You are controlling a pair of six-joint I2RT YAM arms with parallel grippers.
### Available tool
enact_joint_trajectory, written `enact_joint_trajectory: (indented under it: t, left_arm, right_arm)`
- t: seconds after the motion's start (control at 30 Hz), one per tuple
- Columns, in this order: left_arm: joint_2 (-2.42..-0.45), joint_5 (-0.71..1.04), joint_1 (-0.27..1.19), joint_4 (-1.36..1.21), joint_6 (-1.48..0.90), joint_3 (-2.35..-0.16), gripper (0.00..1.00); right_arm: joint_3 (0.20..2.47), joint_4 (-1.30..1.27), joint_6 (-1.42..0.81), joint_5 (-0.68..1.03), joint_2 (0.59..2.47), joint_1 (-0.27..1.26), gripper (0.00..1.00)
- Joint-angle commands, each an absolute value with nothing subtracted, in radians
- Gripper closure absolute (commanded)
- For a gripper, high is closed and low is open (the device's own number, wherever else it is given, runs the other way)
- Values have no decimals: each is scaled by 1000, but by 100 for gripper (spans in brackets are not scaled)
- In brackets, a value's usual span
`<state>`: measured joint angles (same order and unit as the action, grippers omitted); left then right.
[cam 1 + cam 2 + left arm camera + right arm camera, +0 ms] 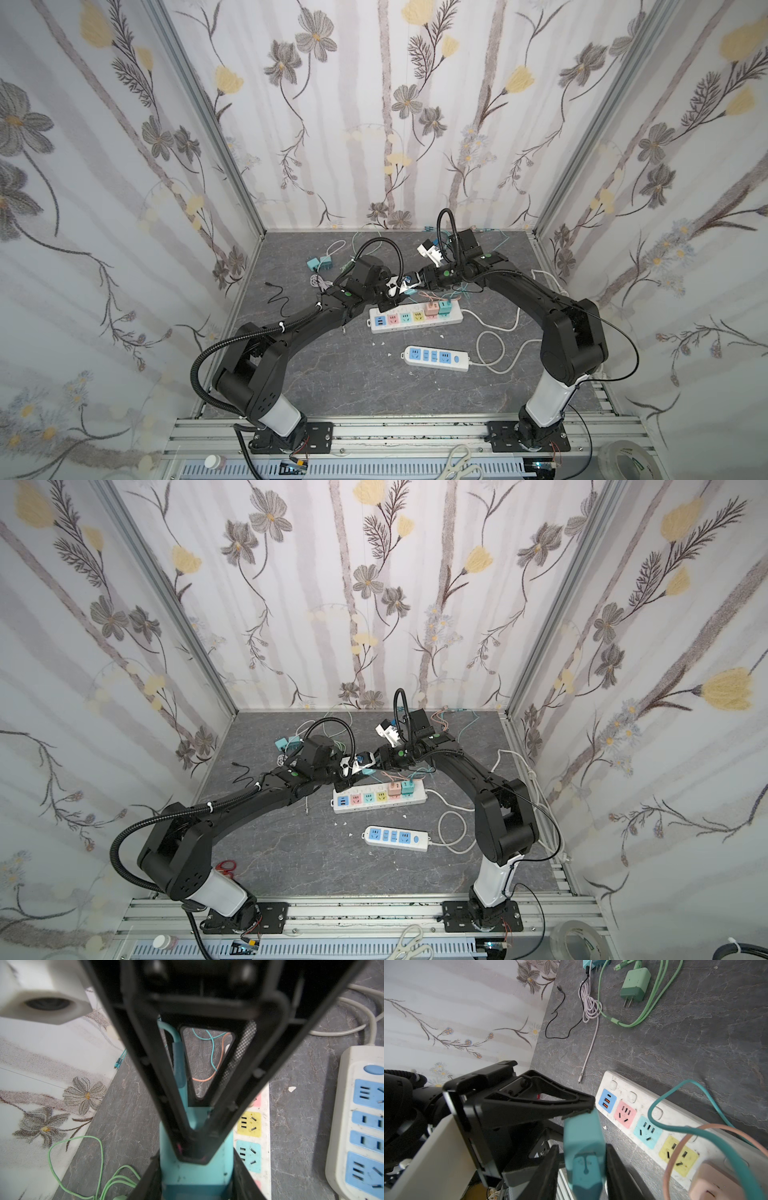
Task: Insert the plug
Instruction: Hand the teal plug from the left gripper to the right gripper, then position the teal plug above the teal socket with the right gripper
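A teal plug [583, 1142] with a teal cord [695, 1132] hangs above the middle of the back edge of the white power strip [455, 318] with coloured sockets. Both grippers meet on it. My left gripper [195, 1184] is shut on the plug's [195, 1176] narrow sides. My right gripper [582, 1159] comes from the opposite side, its fingers closed against the plug's two broad faces. In both top views only a sliver of the plug [409, 292] [366, 772] shows between the two grippers. The strip's pink, teal [646, 1132] and yellow sockets are free. A pink plug [716, 1184] sits in the strip's right end.
A second white strip with blue sockets [436, 357] lies nearer the front, its white cord [490, 353] looping to the right. Loose teal chargers [320, 262], a green charger [635, 982] with its cable and a black cable [276, 297] lie at the back left.
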<state>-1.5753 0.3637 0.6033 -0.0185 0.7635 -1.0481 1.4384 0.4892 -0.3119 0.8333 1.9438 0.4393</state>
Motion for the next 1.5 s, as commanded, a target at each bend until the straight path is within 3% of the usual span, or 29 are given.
enact_joint_trajectory:
  t: [0.0, 0.13, 0.17, 0.2, 0.27, 0.37, 0.5, 0.53, 0.8, 1.13, 1.47]
  left_arm:
    - [-1575, 392, 604, -57, 779, -1052, 100]
    - [-1573, 381, 603, -78, 760, -1044, 100]
    - [-1570, 372, 603, -86, 753, -1041, 95]
    - [-1571, 358, 602, -102, 743, -1037, 87]
    - [-1566, 325, 599, -134, 710, -1024, 61]
    - [-1542, 347, 583, -151, 661, -992, 26]
    - [-1489, 335, 576, -237, 607, -905, 9]
    - [-1474, 316, 573, -261, 587, -883, 0]
    - [-1343, 167, 505, -566, 320, -702, 0]
    - [-1251, -6, 494, -547, 209, -673, 0]
    - [-1141, -155, 485, -418, 111, -651, 0]
  right_arm:
    - [1457, 489, -270, 878, 1953, 449, 70]
    - [1470, 503, -243, 875, 1952, 449, 84]
    - [1480, 520, -223, 874, 1954, 449, 88]
    - [1493, 537, -199, 872, 1957, 449, 91]
    - [1525, 583, -129, 853, 1963, 449, 99]
    - [1586, 657, 4, 790, 1982, 448, 100]
    - [1658, 751, 199, 737, 2015, 449, 100]
    - [1671, 768, 248, 727, 2022, 449, 100]
    - [1761, 835, 491, 590, 2061, 452, 100]
    - [1829, 1003, 893, 477, 2098, 525, 100]
    - [1899, 1088, 1030, 199, 2196, 611, 100]
